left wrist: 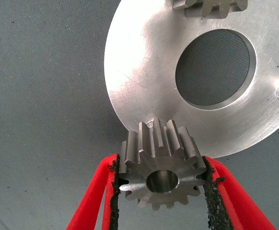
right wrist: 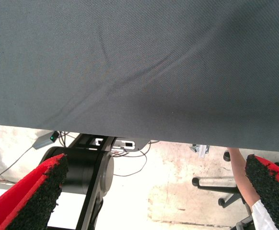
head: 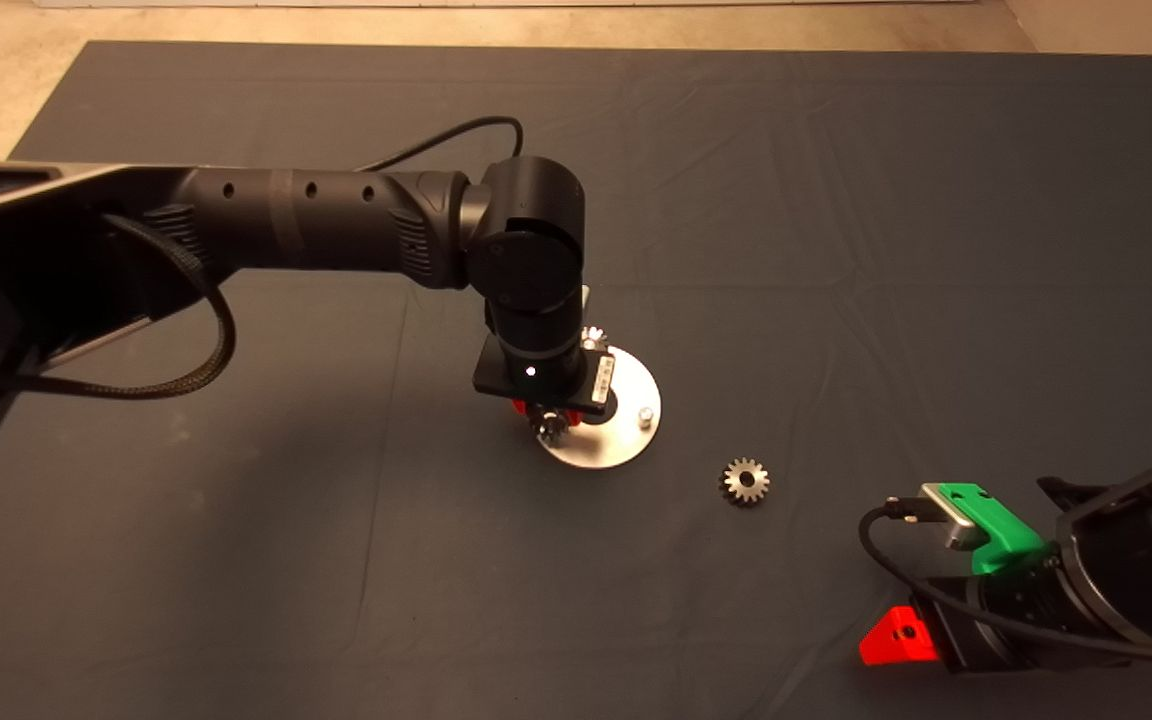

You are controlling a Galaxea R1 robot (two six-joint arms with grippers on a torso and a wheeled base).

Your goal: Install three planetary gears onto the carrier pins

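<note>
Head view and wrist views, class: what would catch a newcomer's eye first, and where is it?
The left gripper at mid-mat, its red fingers shut on a gear over the near edge of the shiny disc. Next, a loose gear lies on the mat right of the disc, and the right gripper waits at the lower right.

A desk (head: pixel 936 200) covered by a dark grey, creased cloth mat carries the parts. Near the middle of the mat lies a flat, shiny silver ring-shaped disc (head: pixel 626 440) with a large round centre hole; short silver cylindrical pins stand up from it, one (head: pixel 645 414) bare near its right edge. To the right of the disc, apart from it, a small grey-steel toothed gear (head: pixel 745 481) with a round centre hole lies flat on the mat.
</note>
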